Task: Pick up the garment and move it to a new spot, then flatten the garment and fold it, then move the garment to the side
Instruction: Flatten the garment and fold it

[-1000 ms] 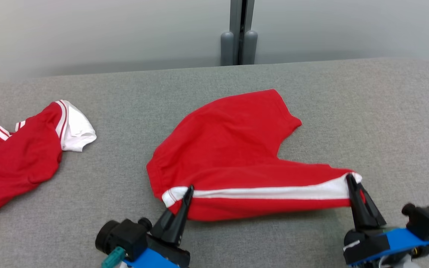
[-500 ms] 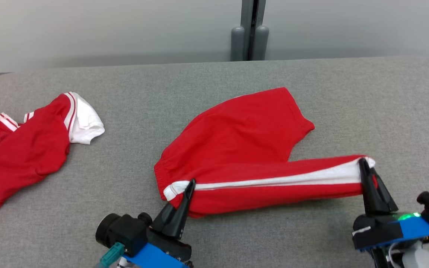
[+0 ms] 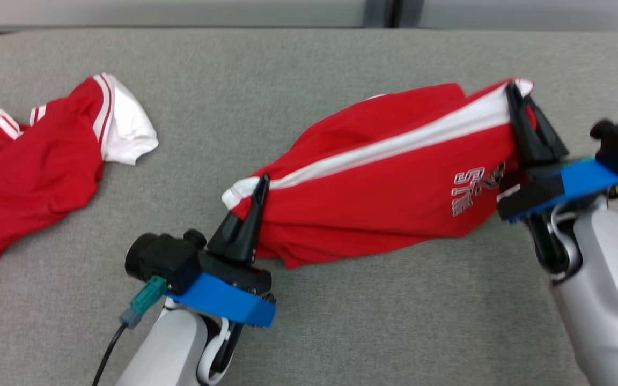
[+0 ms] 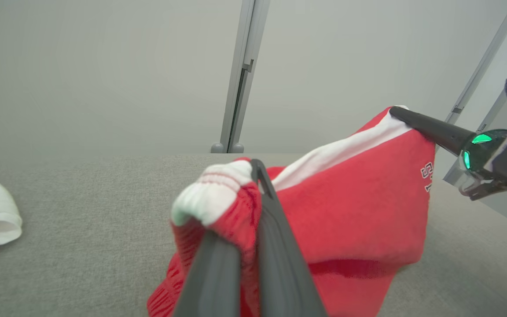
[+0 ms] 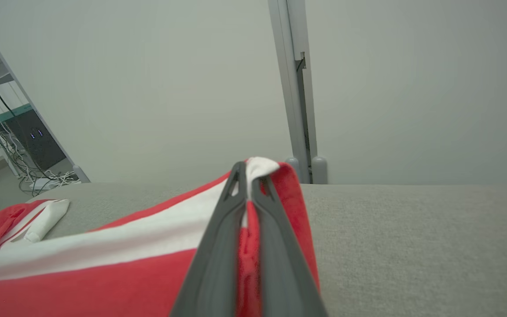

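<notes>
My left end effector (image 3: 259, 185) is pressed together on one end of the red fabric garment with a white side stripe (image 3: 384, 193), pinching it where the stripe meets a white, gathered edge. In the left wrist view that bunched white edge bulges out beside my two dark fingers (image 4: 275, 229), which are clamped on the red cloth (image 4: 359, 198).

My right end effector (image 3: 513, 94) is likewise pinched shut on the other end of the stripe, at the garment's far corner. The right wrist view shows a tuft of white cloth poking out above its closed tips (image 5: 247, 169), with red fabric (image 5: 104, 281) falling away to the left. From the left wrist, that right end effector (image 4: 396, 111) reaches in from the right side.

The garment is strung taut between the two, slanting from near left to far right over the middle of the grey fabric-covered table (image 3: 395, 332), and it hangs below the stripe as a drape. White outlined lettering (image 3: 470, 190) shows on the red cloth near my right end effector. Its right part hangs clear of the table; I cannot tell whether the lowest fold touches.

A second crumpled red garment with white sleeve and trim (image 3: 35, 187) lies on the table well apart to the left.
</notes>
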{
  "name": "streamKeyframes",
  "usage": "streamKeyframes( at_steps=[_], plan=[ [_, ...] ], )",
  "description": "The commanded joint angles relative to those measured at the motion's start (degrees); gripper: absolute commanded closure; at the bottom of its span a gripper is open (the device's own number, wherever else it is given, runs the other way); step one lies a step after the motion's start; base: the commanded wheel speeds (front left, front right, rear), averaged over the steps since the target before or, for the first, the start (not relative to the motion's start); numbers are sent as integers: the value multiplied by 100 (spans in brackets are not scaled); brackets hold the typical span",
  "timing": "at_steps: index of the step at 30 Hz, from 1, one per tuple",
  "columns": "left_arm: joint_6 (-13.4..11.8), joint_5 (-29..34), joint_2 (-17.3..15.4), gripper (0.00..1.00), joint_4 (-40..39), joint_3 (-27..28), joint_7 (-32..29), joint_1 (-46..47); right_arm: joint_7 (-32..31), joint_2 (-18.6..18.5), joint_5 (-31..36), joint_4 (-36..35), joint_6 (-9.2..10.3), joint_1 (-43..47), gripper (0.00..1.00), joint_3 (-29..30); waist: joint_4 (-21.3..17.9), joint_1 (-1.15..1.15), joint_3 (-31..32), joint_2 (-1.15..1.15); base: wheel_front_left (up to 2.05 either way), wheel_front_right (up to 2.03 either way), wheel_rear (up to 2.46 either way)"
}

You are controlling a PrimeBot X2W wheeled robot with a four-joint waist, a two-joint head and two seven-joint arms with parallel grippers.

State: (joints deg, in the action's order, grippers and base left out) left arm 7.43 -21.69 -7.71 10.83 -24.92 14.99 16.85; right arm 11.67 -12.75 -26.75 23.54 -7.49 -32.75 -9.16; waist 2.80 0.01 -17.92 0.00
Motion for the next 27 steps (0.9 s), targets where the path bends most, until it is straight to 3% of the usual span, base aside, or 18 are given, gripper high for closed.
streamKeyframes(
  at_steps=[1,10,19,20,21,22,27],
  plan=[
    [3,20,39,100,60,92,28,182,1,-49,54,185,-1,-286,100,-50,196,-1,-230,0,0,0,0],
    [3,35,261,100,457,185,29,786,3,5,223,1804,-1,-1720,100,-398,478,-1,-743,0,0,0,0],
    [2,9,358,100,1056,261,28,1122,135,176,332,3262,-1,-2650,100,-630,522,-1,-947,0,0,0,0],
    [3,6,367,94,1088,246,29,1173,140,201,326,3385,-1,-2715,93,-665,520,-1,-950,0,0,0,0],
    [3,15,376,33,1125,251,29,1213,162,226,319,3475,-1,-2779,62,-700,517,-1,-952,0,0,0,0],
    [3,19,387,0,1196,243,28,1202,176,240,305,3563,-1,-2806,0,-739,514,-1,-944,0,0,0,0],
    [3,82,426,0,1241,241,29,1106,283,166,186,3794,-1,-2759,0,-909,517,-1,-796,0,0,0,0]
  ],
)
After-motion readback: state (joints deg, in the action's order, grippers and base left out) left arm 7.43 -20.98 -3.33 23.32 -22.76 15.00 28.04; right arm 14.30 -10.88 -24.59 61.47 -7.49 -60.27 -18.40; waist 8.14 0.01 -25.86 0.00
